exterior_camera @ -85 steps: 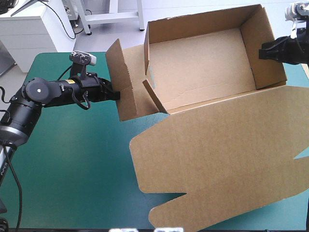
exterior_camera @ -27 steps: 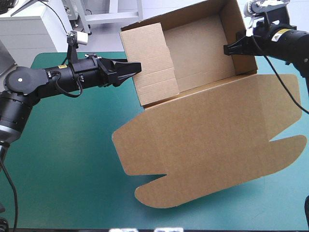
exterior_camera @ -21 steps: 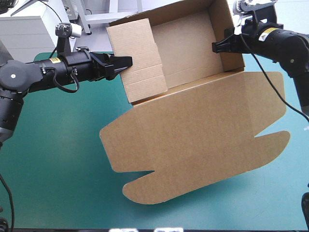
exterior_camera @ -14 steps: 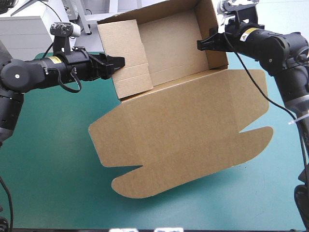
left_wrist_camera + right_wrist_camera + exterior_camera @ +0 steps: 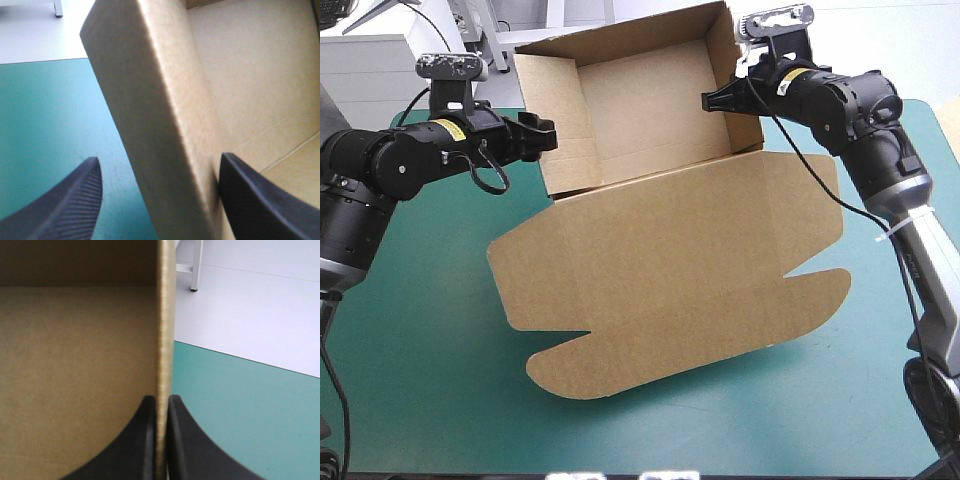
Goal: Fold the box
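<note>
Box (image 5: 660,270): open tray, lid flat on near side, now shifted left toward middle of table (image 5: 410,380) | left gripper (image 5: 542,134): wide apart, astride left wall | right gripper (image 5: 711,101): pinching right wall | walls stand, folding seems nearly finished

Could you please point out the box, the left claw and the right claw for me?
box (image 5: 670,270), high view, on the flat lid panel.
left claw (image 5: 160,157), left wrist view, midway between its fingertips.
right claw (image 5: 161,399), right wrist view, midway between its fingertips.
</note>
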{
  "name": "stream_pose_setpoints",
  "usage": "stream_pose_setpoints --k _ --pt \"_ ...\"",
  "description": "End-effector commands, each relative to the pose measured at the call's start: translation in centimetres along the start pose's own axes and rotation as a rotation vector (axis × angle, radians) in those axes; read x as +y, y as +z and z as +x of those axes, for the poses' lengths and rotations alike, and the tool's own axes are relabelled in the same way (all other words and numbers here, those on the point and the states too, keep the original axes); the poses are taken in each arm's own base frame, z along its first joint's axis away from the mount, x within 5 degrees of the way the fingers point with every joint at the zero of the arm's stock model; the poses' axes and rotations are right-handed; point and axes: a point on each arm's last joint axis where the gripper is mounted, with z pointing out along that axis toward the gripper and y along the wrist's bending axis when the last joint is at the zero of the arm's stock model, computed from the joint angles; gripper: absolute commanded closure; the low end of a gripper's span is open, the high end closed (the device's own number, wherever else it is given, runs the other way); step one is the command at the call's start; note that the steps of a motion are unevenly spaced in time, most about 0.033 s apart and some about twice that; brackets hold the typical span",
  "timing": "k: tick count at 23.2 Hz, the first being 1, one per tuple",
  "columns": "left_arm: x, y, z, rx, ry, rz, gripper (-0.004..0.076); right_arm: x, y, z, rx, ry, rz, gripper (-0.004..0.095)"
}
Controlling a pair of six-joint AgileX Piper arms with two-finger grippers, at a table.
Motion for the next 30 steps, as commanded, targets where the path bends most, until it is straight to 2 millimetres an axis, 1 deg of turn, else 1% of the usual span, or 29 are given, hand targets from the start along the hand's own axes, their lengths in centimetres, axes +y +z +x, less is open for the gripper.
stream_pose_setpoints --k 1,3,4,5,7,8,9,10,12,14,15,20,23,28,30 --pt "-0.5 -0.9 -1.2 -0.084 -0.016 0.016 0.0255 0.3 -2.5 -2.2 -0.147 0.024 -0.019 0.0921" --pt "-0.2 1.1 -0.7 -0.023 -0.027 0.008 0.0255 0.4 -2.5 -2.2 -0.153 0.032 -0.030 0.0921" --pt "-0.2 1.5 -0.6 -0.013 -0.038 0.015 0.0255 0.4 -2.5 -2.2 -0.153 0.032 -0.030 0.0921" --pt "-0.3 2.4 -0.6 -0.014 -0.064 0.038 0.0255 0.4 -2.3 -2.1 -0.146 0.035 -0.028 0.0921" --pt "-0.4 3.2 -0.7 -0.026 -0.089 0.059 0.0267 0.4 -2.0 -2.0 -0.138 0.036 -0.029 0.0921" --pt "-0.4 3.4 -0.7 -0.033 -0.095 0.064 0.0293 0.4 -1.7 -1.9 -0.130 0.036 -0.029 0.0921" --pt "-0.5 3.8 -0.7 -0.034 -0.112 0.078 0.0363 0.4 -1.4 -1.7 -0.123 0.037 -0.029 0.0921" --pt "-0.5 4.0 -0.7 -0.033 -0.126 0.090 0.0397 0.4 -1.1 -1.6 -0.118 0.037 -0.028 0.0921" --pt "-0.7 4.5 -0.8 -0.043 -0.146 0.118 0.0578 0.3 -0.3 -1.2 -0.095 0.039 -0.028 0.0921" --pt "-0.6 5.1 -0.5 -0.023 -0.124 0.113 0.0714 0.3 0.4 -0.8 -0.067 0.026 -0.027 0.0921" --pt "-0.6 5.3 -0.4 -0.014 -0.125 0.112 0.0729 0.3 0.6 -0.6 -0.053 0.014 -0.027 0.0921" --pt "-0.1 7.9 0.7 0.075 -0.118 0.098 0.0731 0.3 2.2 1.1 0.085 -0.015 -0.041 0.0923" --pt "0.3 10.0 1.8 0.155 -0.110 0.088 0.0731 0.5 3.4 2.5 0.194 -0.010 -0.063 0.0923" --pt "0.9 13.4 4.1 0.306 -0.117 0.074 0.0731 1.1 6.5 5.4 0.375 0.041 -0.146 0.0923" --pt "1.2 14.4 4.8 0.350 -0.119 0.069 0.0731 1.3 7.5 6.5 0.435 0.065 -0.172 0.0923"
